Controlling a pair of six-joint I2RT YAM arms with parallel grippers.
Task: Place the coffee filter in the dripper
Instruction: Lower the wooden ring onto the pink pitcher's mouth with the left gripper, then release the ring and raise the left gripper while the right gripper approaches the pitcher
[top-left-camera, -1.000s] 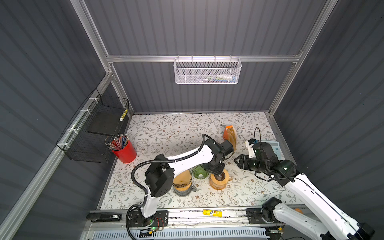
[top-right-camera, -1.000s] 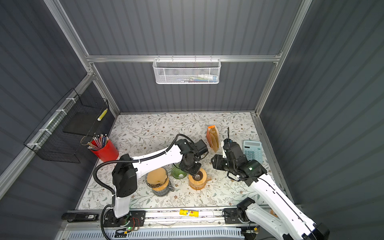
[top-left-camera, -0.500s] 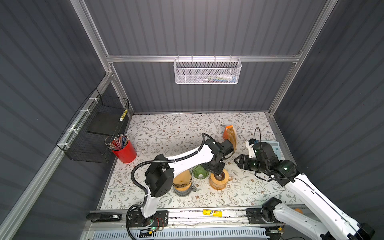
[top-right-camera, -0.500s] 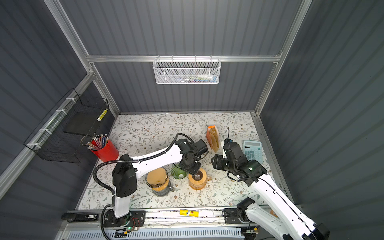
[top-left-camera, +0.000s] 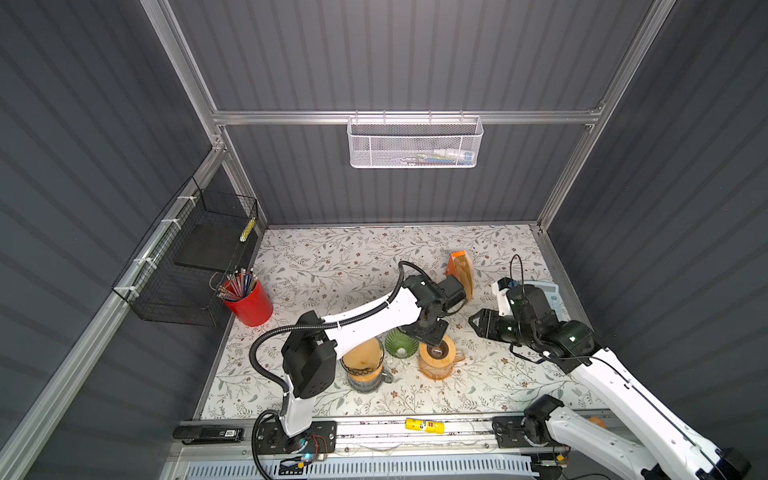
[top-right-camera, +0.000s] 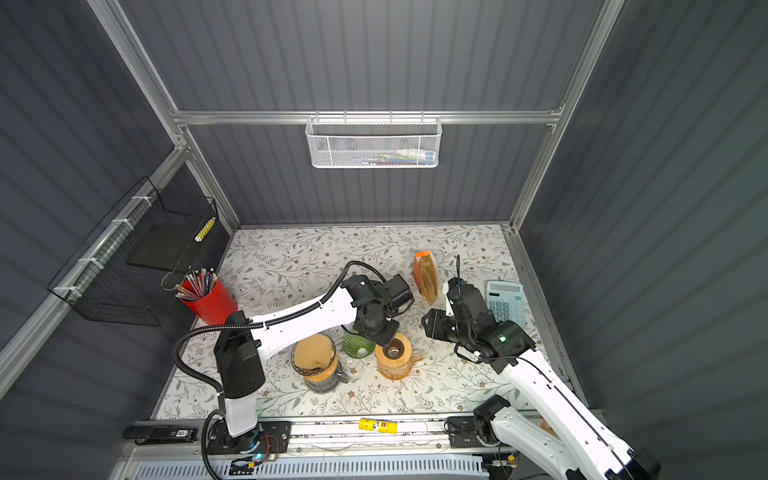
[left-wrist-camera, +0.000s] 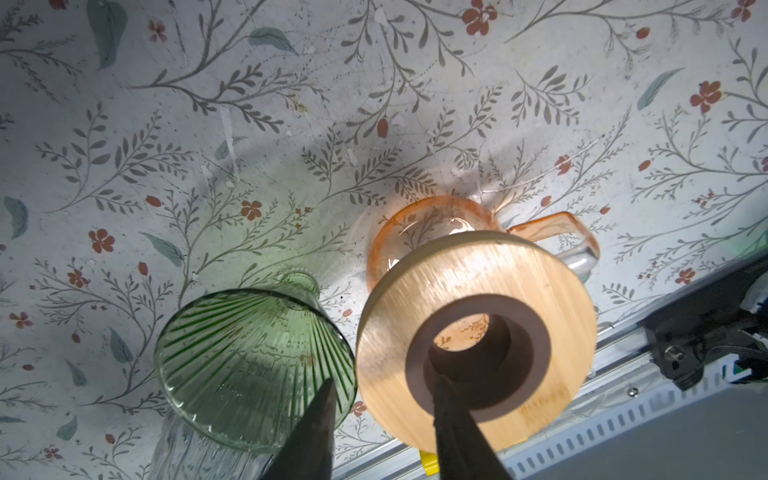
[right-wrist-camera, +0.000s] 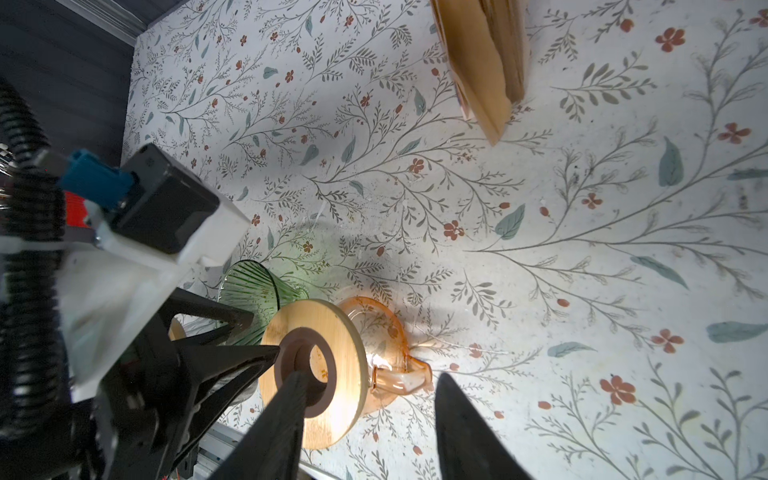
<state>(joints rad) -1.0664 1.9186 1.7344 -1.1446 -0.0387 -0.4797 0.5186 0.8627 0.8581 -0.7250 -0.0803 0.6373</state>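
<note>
Coffee filter pack (top-left-camera: 460, 272) (top-right-camera: 427, 277) (right-wrist-camera: 484, 62): leaned as a brown paper stack in an orange sleeve near the back of the floral tabletop (top-left-camera: 332, 266), touched by neither arm.
Green glass dripper (top-left-camera: 400, 343) (top-right-camera: 357, 345) (left-wrist-camera: 253, 365) (right-wrist-camera: 249, 291): sat mouth up on the tabletop, well in front of the pack, showing bare ribbed glass inside.
Orange glass jug (top-left-camera: 436, 359) (top-right-camera: 394, 355) (left-wrist-camera: 478, 299) (right-wrist-camera: 320, 365): stood just beside the dripper, capped by a wooden lid with a round hole, handle toward the right arm's side.
Left gripper (top-left-camera: 428, 333) (top-right-camera: 380, 330) (left-wrist-camera: 384, 379) (right-wrist-camera: 264, 336): hovered low over the line between dripper and jug, partly spread and pinching nothing, with one finger (left-wrist-camera: 318, 428) above the dripper's rim and its mate above the lid's hole.
Right gripper (top-left-camera: 473, 322) (top-right-camera: 426, 324) (right-wrist-camera: 372, 376): hung above the tabletop near the jug's handle, spread apart and empty.
Second glass vessel (top-left-camera: 365, 363) (top-right-camera: 316, 359): stood front-left of the dripper under an orange-brown cone, with contents too unclear to name.
Red cup (top-left-camera: 249, 302): held pencils at the left edge.
Calculator (top-right-camera: 505, 301): lay at the right edge, behind the right arm.
</note>
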